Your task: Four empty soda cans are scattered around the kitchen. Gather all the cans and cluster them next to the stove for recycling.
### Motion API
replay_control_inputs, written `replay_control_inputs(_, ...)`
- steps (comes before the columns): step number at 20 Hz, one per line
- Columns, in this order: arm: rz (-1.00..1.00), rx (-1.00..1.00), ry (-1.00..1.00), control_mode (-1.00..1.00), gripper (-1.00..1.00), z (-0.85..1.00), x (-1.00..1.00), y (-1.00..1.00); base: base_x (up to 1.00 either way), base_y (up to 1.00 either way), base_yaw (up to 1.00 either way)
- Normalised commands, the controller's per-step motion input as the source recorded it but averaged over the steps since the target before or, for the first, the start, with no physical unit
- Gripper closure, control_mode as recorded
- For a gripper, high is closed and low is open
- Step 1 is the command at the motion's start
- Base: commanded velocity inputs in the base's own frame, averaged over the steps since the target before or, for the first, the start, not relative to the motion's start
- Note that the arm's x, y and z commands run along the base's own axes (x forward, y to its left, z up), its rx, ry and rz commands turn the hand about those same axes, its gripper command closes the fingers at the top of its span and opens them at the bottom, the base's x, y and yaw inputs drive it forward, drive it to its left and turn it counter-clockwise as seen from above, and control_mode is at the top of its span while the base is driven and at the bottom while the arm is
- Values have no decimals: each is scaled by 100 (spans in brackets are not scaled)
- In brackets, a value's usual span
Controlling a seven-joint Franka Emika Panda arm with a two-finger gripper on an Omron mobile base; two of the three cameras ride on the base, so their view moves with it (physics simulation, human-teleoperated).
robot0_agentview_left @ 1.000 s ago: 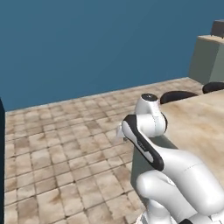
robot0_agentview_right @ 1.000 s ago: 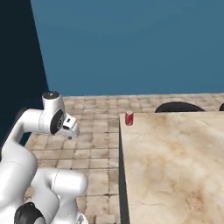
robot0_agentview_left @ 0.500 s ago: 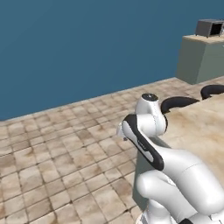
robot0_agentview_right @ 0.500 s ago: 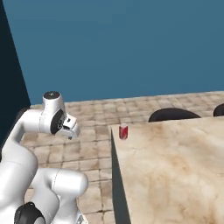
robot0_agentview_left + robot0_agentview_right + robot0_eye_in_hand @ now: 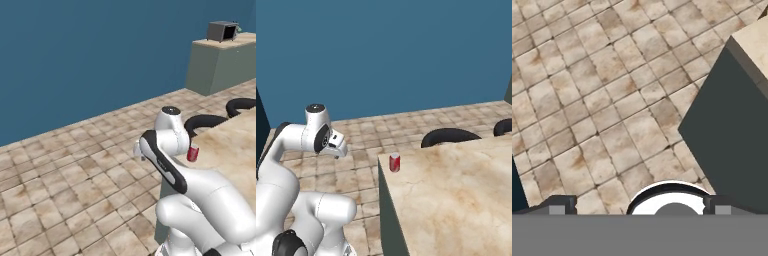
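Observation:
One red soda can [image 5: 394, 162] stands upright near the corner of a beige marble counter [image 5: 456, 200]; from the other side the same soda can [image 5: 193, 152] peeks out just behind my arm's elbow. My gripper [image 5: 639, 206] hangs over the tan tiled floor [image 5: 597, 100], left of the counter's dark side wall [image 5: 732, 130]. Its fingertips [image 5: 559, 205] stand wide apart with nothing between them, so it is open. The can is well away from the gripper. The stove is out of view.
Two black curved chair backs [image 5: 451, 136] [image 5: 503, 127] stand along the counter's far edge. A grey-green cabinet [image 5: 220, 67] carrying a dark boxy appliance [image 5: 222, 31] sits at the far right by the blue wall. Open tiled floor stretches to the left.
The whole picture has shifted as the base moved: the counter and its can now look nearer and further left in the right base view. The arm's pose is unchanged, the gripper still open.

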Motion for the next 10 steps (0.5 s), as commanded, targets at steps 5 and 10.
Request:
replay_control_inputs(5, 0, 0, 0, 100, -100, 0, 0, 0, 1, 3, -1)
replay_control_inputs(10, 0, 0, 0, 100, -100, 0, 0, 0, 0, 0, 0)
